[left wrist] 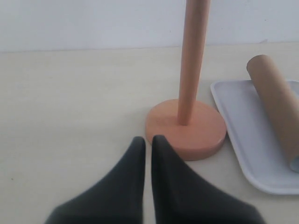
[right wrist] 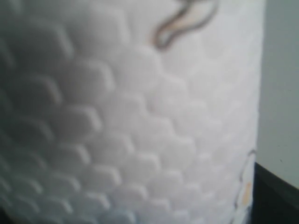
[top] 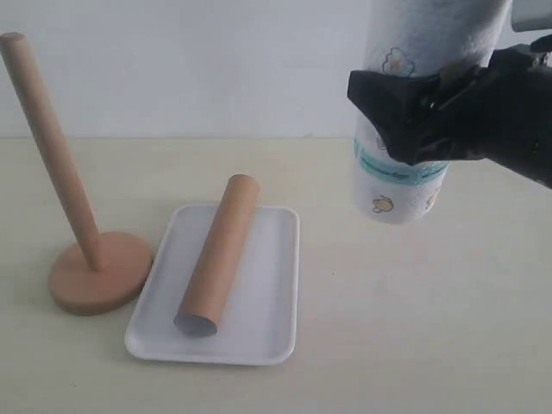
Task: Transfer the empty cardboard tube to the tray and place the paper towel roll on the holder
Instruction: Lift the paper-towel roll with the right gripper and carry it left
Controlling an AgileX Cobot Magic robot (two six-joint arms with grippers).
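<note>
On the left, your left hand [left wrist: 147, 143] is closed on nothing, its two dark fingers pressed together. It sits low over the desk [left wrist: 70, 116], just short of the round base of the holder [left wrist: 201, 133]. This hand is outside the exterior view.

The holder [top: 97, 274] is a light wooden disc with a slim pole. The pole is bare, with nothing threaded on it.

Just to the right of the base lies the tray [top: 269, 293], white and shallow. It holds one thing, the empty cardboard tube [top: 216, 254], which lies on its side along the tray with its far end reaching past the far rim. The first half of the task looks done.

At the far right, your right hand [top: 427, 116] grips the paper towel roll [top: 401, 185] around its middle, with the jaws spread wide to span it. The roll is upright, appears to be held off the desk, and is well apart from the holder. Its embossed white paper fills the right wrist view.

As I read it, what is left is to carry the roll across above the tray. You then line its hollow core up over the tip of the pole and lower it on.
</note>
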